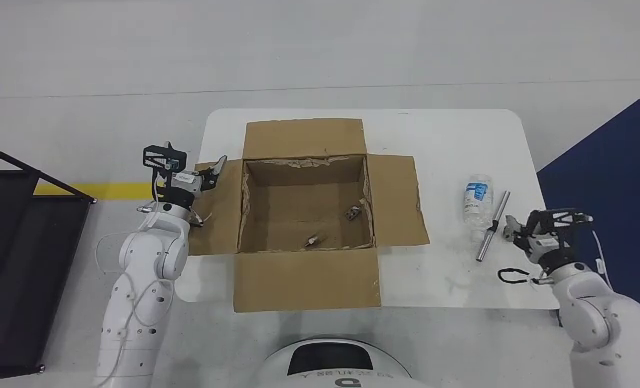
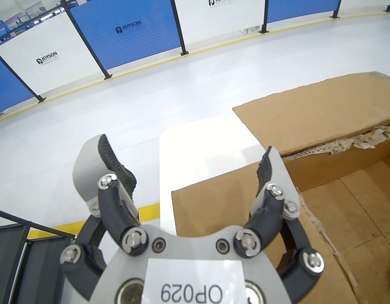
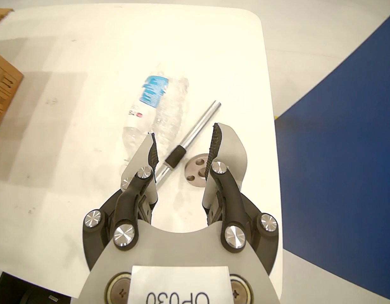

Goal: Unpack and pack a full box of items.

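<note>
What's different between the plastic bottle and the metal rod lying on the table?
The bottle is clear plastic with a blue label; the rod is plain silver metal with a black sleeve around its middle. The bottle is fat and rounded, the rod thin and straight. Both lie on their sides on the white table, side by side.

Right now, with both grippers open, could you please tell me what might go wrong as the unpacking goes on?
The bottle and the metal rod lie on their sides, close together, by the right gripper; taking one might roll the other toward the table edge.
The left gripper hangs by the box's spread left flap and might catch it when reaching in.
</note>
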